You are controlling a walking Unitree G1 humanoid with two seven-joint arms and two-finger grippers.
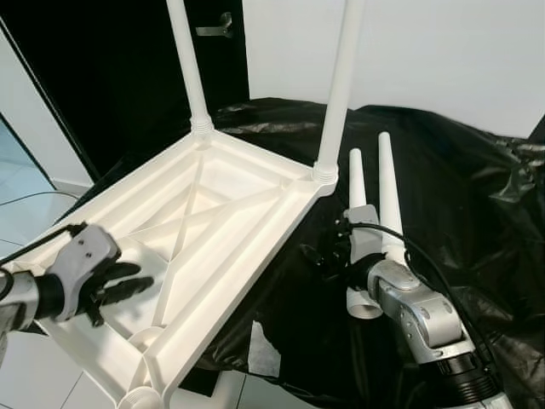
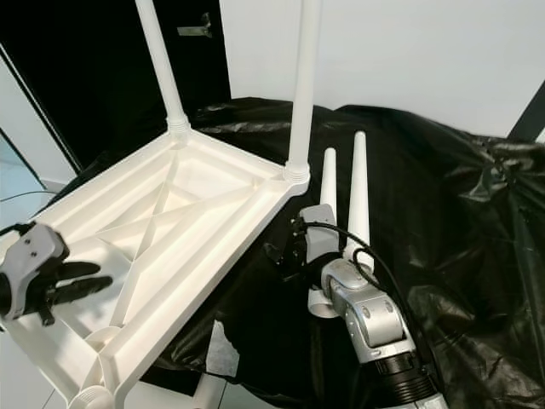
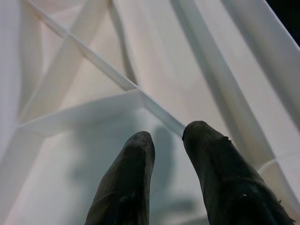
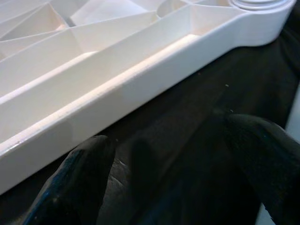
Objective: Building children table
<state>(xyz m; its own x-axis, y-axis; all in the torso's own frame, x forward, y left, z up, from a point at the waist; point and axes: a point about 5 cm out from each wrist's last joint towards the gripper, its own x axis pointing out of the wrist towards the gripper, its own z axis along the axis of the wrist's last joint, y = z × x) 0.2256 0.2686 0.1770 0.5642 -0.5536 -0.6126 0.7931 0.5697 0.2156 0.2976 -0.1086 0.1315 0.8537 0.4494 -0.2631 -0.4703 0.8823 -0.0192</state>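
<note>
The white plastic table top (image 1: 255, 264) lies upside down, its ribbed underside facing up. Two white legs (image 1: 189, 68) (image 1: 341, 85) stand screwed into its far corners. Two loose legs (image 1: 390, 196) (image 1: 357, 179) lie side by side on the black sheet to the right. My left gripper (image 1: 140, 279) hovers over the ribs near the table's near-left part, open with nothing between its fingers (image 3: 136, 159). My right gripper (image 1: 322, 254) hangs low over the black sheet just beside the table's right rim (image 4: 117, 93), open and empty, close to the loose legs' thick ends.
A crinkled black plastic sheet (image 1: 477, 221) covers the work surface. An empty leg socket (image 1: 140, 399) shows at the table's near corner. A scrap of white paper (image 1: 264, 354) lies near the sheet's front edge. A dark door with a handle (image 1: 213, 27) stands behind.
</note>
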